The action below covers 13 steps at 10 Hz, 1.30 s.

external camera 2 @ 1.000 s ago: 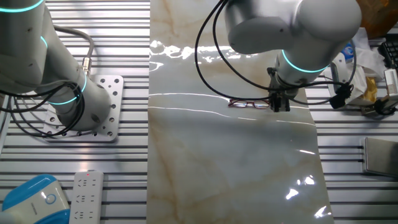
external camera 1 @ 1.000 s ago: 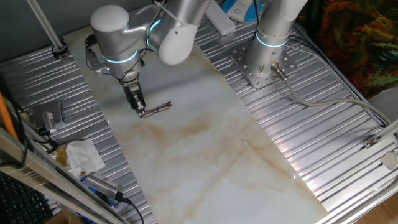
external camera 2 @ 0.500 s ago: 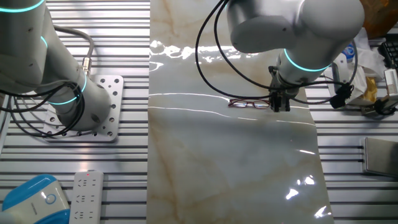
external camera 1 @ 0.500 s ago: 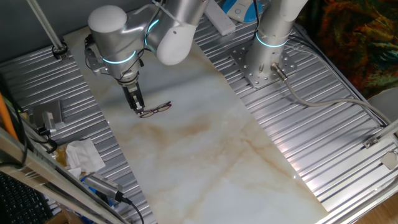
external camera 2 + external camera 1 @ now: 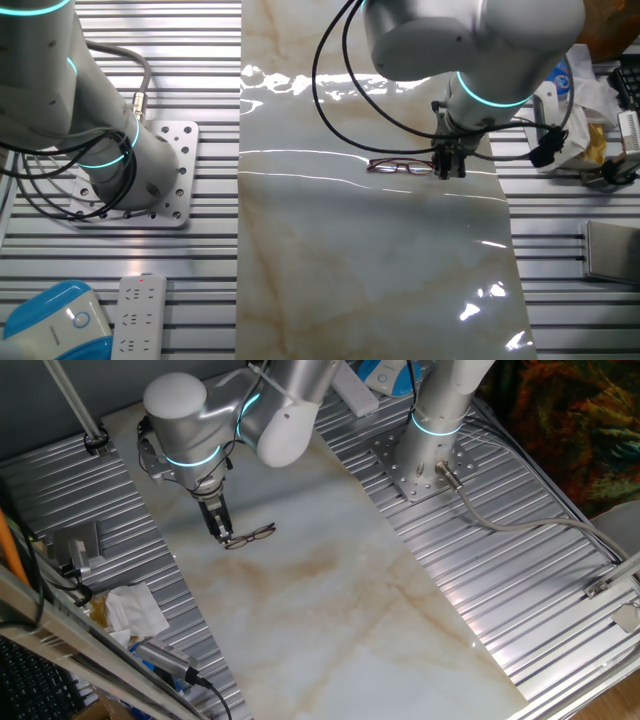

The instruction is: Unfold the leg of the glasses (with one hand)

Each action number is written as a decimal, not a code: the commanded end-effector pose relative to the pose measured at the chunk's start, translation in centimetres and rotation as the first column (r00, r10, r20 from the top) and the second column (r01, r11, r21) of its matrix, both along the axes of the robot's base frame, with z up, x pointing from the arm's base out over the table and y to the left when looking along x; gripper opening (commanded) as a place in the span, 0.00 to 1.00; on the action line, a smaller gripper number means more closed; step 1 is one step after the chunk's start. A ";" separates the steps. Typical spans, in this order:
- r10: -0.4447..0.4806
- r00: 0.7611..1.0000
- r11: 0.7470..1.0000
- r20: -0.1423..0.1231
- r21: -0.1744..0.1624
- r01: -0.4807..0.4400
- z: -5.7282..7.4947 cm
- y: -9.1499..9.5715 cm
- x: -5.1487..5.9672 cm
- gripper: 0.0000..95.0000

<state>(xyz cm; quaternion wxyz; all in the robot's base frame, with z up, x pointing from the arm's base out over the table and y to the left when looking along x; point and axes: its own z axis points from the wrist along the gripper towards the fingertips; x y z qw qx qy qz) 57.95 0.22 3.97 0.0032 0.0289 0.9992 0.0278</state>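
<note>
Glasses (image 5: 250, 537) lie flat on marble tabletop (image 5: 330, 580), near its edge. Gripper (image 5: 219, 534) points down at one end of the frame (image 5: 400, 166), fingers close together; grip on the leg cannot be confirmed. Leg appears folded; unfolding not visibly begun.

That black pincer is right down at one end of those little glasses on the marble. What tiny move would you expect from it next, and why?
Probably a short sideways sweep that swings the leg away from the frame. The gripper stands upright, its tip at the end of the glasses that lie flat on the marble table. Whether the gripper has already closed on the leg is too small to tell.
</note>
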 end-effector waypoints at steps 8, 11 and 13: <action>0.002 1.000 1.000 0.006 0.030 -0.002 -0.3 0.1 -0.4 0.20; 0.006 1.000 0.999 0.012 0.041 -0.006 -0.3 0.1 -0.4 0.20; 0.009 1.000 0.999 0.014 0.041 -0.010 -0.3 0.1 -0.4 0.20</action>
